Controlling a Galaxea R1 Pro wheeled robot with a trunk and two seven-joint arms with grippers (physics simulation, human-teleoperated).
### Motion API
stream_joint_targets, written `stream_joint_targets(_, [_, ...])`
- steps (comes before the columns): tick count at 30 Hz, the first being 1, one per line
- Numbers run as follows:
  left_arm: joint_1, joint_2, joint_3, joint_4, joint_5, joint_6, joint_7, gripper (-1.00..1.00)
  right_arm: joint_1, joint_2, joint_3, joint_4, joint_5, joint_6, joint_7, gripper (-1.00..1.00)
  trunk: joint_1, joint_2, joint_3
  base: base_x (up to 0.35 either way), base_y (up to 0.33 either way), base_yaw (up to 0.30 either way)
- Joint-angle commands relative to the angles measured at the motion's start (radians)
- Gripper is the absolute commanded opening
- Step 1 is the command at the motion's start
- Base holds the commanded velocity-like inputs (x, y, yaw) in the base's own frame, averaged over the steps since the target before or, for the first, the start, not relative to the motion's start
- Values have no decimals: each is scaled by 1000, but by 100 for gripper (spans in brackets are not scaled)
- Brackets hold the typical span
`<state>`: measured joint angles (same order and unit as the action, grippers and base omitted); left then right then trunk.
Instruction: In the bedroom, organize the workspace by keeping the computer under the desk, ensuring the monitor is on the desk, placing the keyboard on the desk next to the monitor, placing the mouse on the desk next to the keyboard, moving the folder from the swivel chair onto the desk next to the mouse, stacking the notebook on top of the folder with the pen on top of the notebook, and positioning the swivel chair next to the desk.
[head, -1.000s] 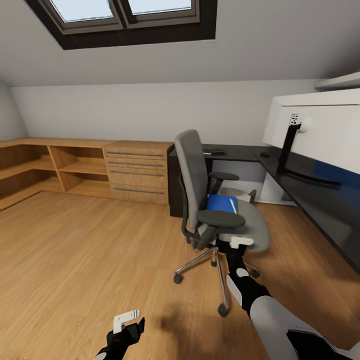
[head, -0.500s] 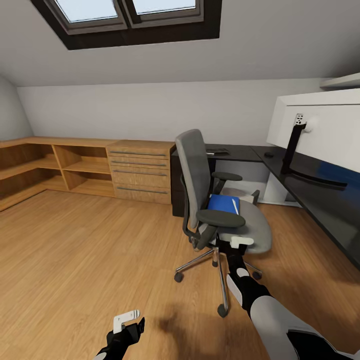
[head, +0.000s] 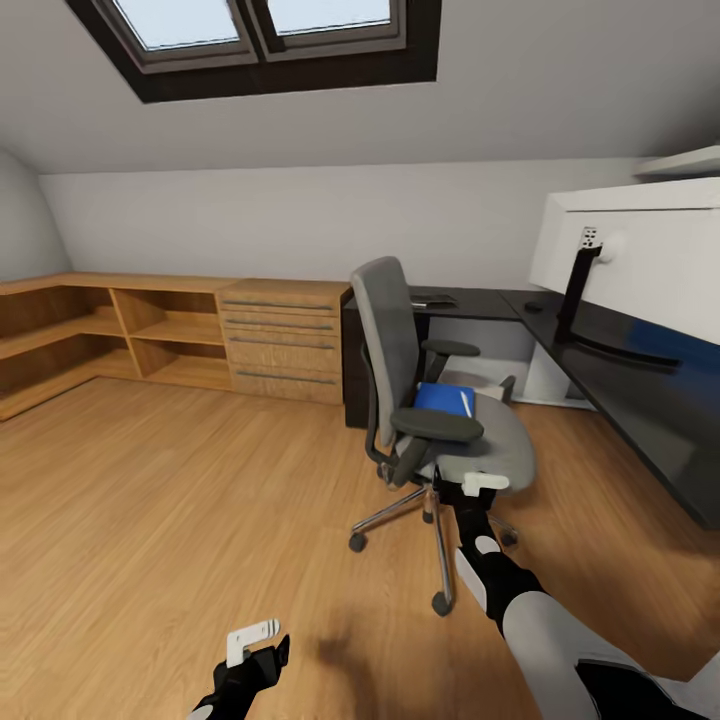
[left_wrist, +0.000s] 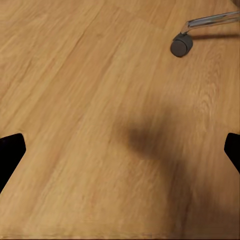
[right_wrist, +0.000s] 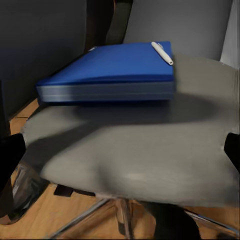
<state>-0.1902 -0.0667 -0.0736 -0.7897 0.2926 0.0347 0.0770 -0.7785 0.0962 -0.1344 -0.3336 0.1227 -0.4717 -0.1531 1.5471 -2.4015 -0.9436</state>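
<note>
The grey upholstered swivel chair (head: 440, 400) with black armrests and a chrome star base stands on the wooden floor (head: 200, 500), just in front of the black L-shaped desk (head: 640, 390). On the chair's seat lies the bright blue flat folder (right_wrist: 112, 70), with the thin white pen (right_wrist: 162, 52) resting on the folder's top near one corner.

The right gripper (head: 484, 483) hovers at the seat's front edge, its fingers spread wide. The left gripper (head: 252, 640) hangs low over the floor, likewise parted and empty.

To lift the folder cleanly, I judge the right gripper should come in level with the folder's near edge, take it squarely, and keep it flat, or the loose pen may roll off.
</note>
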Motion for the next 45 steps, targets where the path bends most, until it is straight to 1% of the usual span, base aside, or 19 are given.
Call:
stream_joint_targets(1, [0, 0, -4, -2, 10, 4, 7, 100, -1, 1, -6, 1, 11, -2, -3, 100, -1, 0, -1, -297, 0, 0])
stream_joint_targets(10, [-1, -1, -3, -2, 10, 4, 7, 100, -1, 0, -6, 5, 10, -2, -3, 100, -1, 0, -1, -315, -22, 0])
stream_joint_targets(21, [0, -1, -4, 5, 10, 4, 7, 100, -1, -2, -14, 8, 5, 0, -3, 100, -1, 0, -1, -277, -100, 0])
stream_joint_targets(27, [0, -1, -5, 12, 10, 3, 7, 100, -1, -3, -40, 10, 4, 1, -3, 100, -1, 0, -1, -80, -42, 0])
stream_joint_targets(33, [-1, -1, -5, 13, 10, 2, 7, 100, -1, 0, -47, 11, 9, -3, 2, 100, -1, 0, -1, -19, -10, 0])
stream_joint_targets(36, [-1, -1, -5, 13, 10, 2, 7, 100, -1, 2, -48, 14, 13, -19, 4, 100, -1, 0, -1, -6, -3, 0])
stream_joint_targets(39, [16, -18, 3, -2, 10, -6, 6, 100, -18, 17, -42, -3, -3, -35, 6, 100, -1, 0, -1, 0, 0, 0])
stream_joint_targets(40, [22, -21, 3, -2, 10, -6, 6, 100, -24, 17, -42, -9, -8, -38, 6, 100, -1, 0, -1, 0, 0, 0])
stream_joint_targets(45, [29, -22, 3, -1, 8, -6, 6, 100, -52, 18, -43, -37, -13, -38, 5, 100, -1, 0, -1, 0, 0, 0])
